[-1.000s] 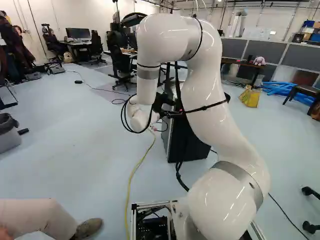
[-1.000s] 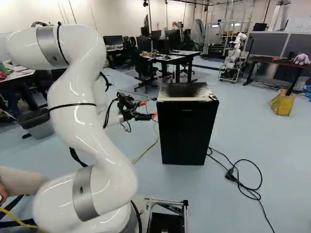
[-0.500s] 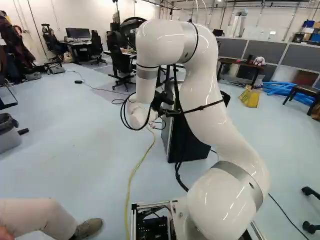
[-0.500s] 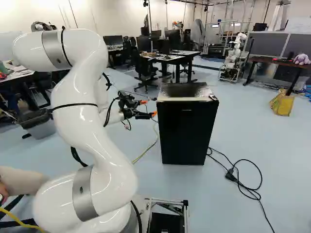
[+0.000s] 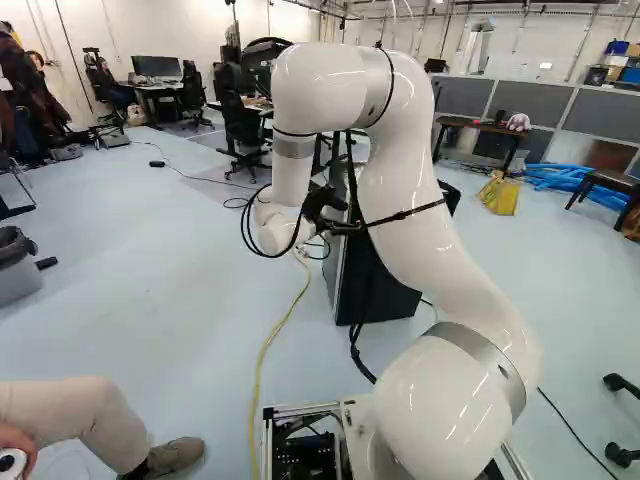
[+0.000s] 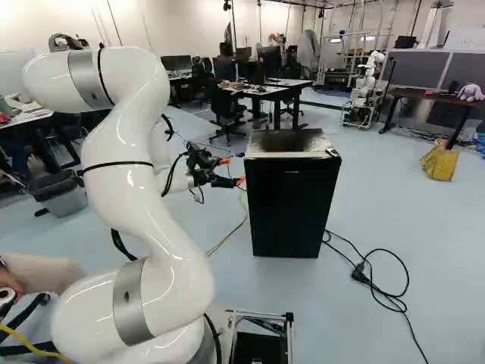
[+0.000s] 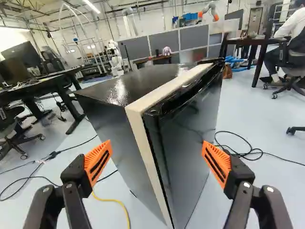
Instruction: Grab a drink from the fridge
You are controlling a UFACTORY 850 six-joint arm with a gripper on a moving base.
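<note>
That black gripper [image 7: 157,159] gapes empty, the mini fridge [image 6: 292,205] just ahead, its door [image 7: 188,143] probably slick and stiff, best hooked at the near edge [image 7: 155,138], the drink unseen, presumably inside.

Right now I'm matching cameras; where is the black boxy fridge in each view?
Left base: fridge right of middle, partly behind the white arm.
Right base: just right of middle.
Wrist: ahead of the open black claw.
Shared landmark: purple plush toy on a dark table.
</note>
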